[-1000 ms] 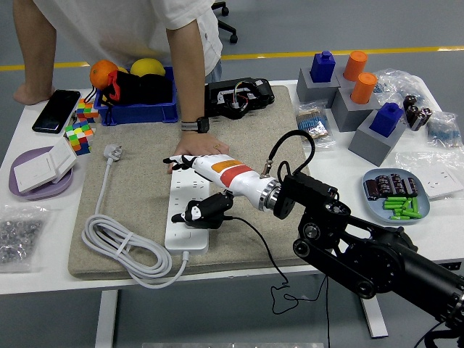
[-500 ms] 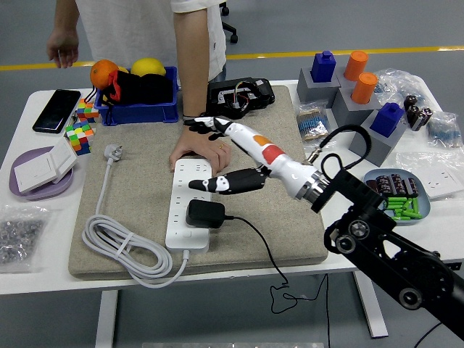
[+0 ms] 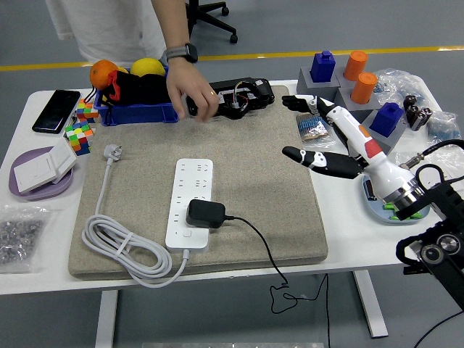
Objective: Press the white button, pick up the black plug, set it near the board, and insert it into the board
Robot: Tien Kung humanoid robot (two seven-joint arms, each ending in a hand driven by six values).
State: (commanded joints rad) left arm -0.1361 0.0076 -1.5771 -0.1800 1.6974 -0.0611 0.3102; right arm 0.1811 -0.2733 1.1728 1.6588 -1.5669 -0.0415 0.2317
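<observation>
Right robot hand spread wide, empty; black plug seated in board.

Grey floor with a yellow line, an office chair's base behind the white table.

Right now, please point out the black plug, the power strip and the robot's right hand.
black plug [image 3: 205,213]: head view, top of its body, seated in the strip.
power strip [image 3: 192,177]: head view, bare white face above the plug.
right hand [image 3: 317,130]: head view, middle of the open hand.
</observation>
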